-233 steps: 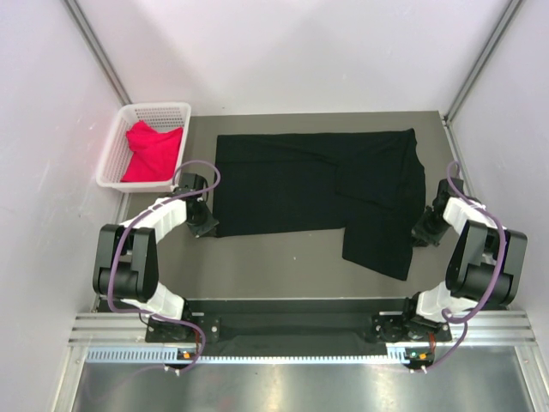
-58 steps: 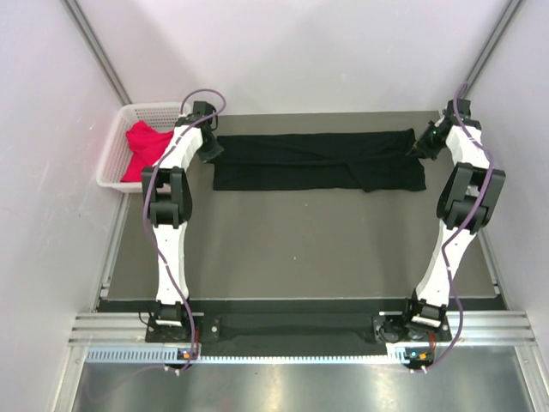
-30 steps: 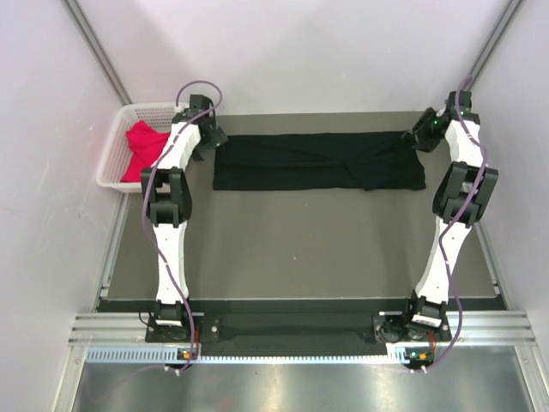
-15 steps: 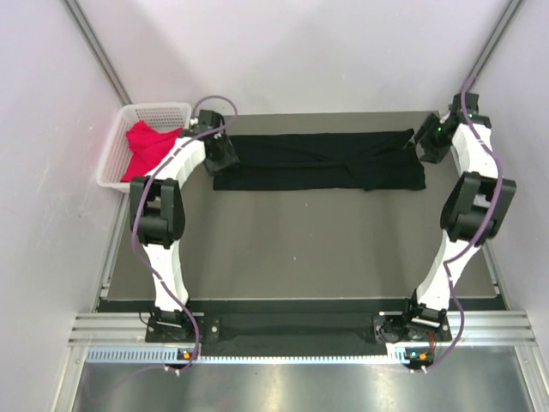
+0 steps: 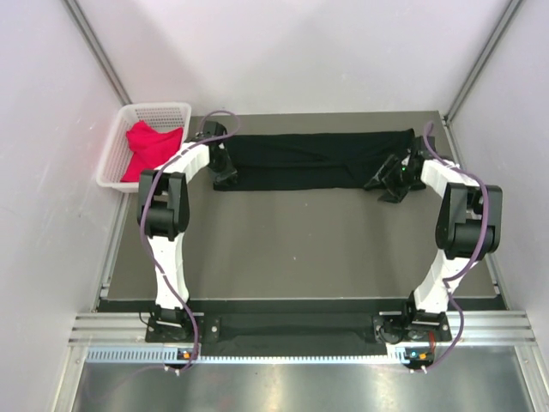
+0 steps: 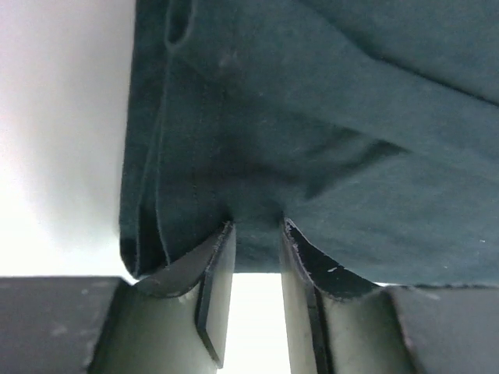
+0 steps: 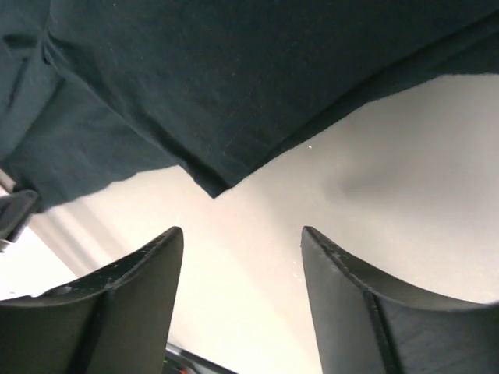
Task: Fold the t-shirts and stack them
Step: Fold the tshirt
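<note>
The black t-shirt (image 5: pixel 313 160) lies folded into a long strip across the far part of the table. My left gripper (image 5: pixel 226 176) is at the strip's near left corner. In the left wrist view its jaws (image 6: pixel 256 227) are narrowed but still open, with a tuck of the black hem (image 6: pixel 257 245) between the tips. My right gripper (image 5: pixel 390 184) stands by the strip's near right edge, open over bare table (image 7: pixel 374 179), a corner of black cloth (image 7: pixel 214 185) just ahead of it (image 7: pixel 242 231). The red-pink t-shirt (image 5: pixel 153 148) lies crumpled in the basket.
A white lattice basket (image 5: pixel 159 107) stands at the far left corner, beside the left arm. White walls close in the left, right and back. The grey table surface (image 5: pixel 300 249) stretches between the shirt and the arm bases.
Both grippers have come down from the strip's far corners to its near edge. The left jaws have narrowed around the hem; the right gripper moved inward along the strip.
</note>
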Robot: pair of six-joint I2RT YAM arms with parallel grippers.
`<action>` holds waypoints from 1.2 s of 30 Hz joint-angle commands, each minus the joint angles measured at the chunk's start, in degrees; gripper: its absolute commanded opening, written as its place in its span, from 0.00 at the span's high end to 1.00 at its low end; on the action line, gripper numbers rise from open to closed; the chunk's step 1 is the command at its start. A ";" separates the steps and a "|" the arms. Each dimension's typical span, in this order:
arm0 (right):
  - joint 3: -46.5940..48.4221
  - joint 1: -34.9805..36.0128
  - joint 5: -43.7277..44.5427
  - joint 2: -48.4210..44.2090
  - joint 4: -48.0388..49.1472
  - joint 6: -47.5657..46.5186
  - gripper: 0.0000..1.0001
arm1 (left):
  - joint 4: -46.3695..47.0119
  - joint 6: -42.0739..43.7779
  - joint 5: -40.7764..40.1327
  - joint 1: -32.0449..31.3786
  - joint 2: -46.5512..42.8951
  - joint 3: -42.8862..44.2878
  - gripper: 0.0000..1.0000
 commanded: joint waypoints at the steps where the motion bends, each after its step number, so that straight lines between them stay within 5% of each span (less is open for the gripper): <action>1: 0.44 0.31 -2.13 -1.17 9.14 4.79 0.37 | -2.19 0.57 -1.52 0.32 0.63 0.20 0.66; 21: -3.52 1.54 -0.55 3.23 18.37 11.39 0.52 | -2.10 1.01 -3.62 0.32 -0.25 -1.03 0.67; 24: -2.73 1.81 -0.55 4.02 18.55 11.91 0.59 | -2.10 1.10 -3.63 0.32 -0.43 -1.03 0.67; 29: -1.15 2.07 -0.55 3.41 17.24 12.53 0.87 | -2.19 1.10 -3.63 0.32 -0.87 -1.03 0.67; 36: 2.10 2.51 -0.73 2.53 13.28 13.06 0.91 | -2.10 1.01 -3.45 0.40 -0.78 -0.77 0.67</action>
